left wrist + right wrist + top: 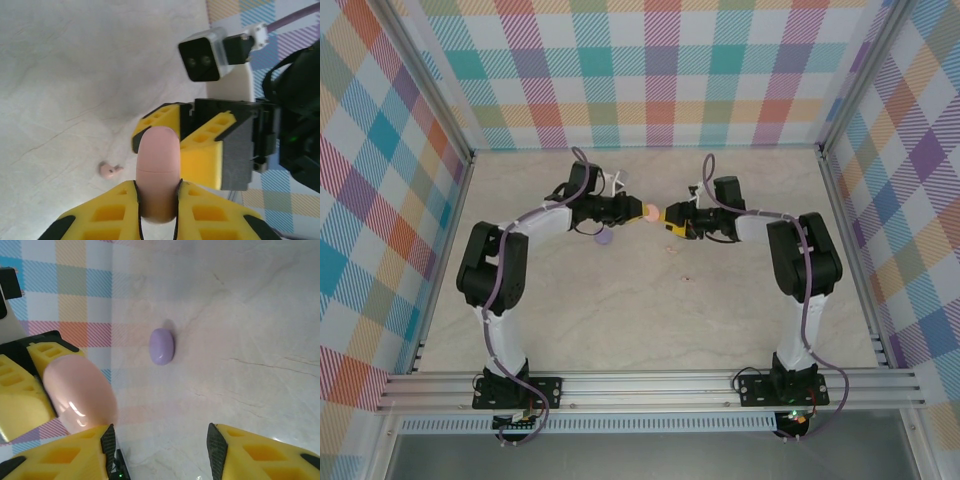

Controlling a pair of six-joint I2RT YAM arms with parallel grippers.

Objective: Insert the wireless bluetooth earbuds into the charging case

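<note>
Left gripper point(159, 192) clenches the closed pink charging case point(158, 155) while the right gripper point(161, 445) gapes empty at the case's free end. One pink earbud point(111, 170) lies on the table point(60, 75) near the case. The lid likely needs prising open next.

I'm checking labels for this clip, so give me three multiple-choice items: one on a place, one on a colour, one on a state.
1. Where is the purple case?
A lying on the table
B held in the air
C leaning on the back wall

2. What colour is the case in the left gripper?
A purple
B pink
C white

3. How does the right gripper stand?
A shut on an earbud
B shut on nothing
C open

Answers:
1 A, it lies alone on the bare surface.
2 B, the pink case sits clamped there.
3 C, its jaws stand apart with nothing between.
</note>
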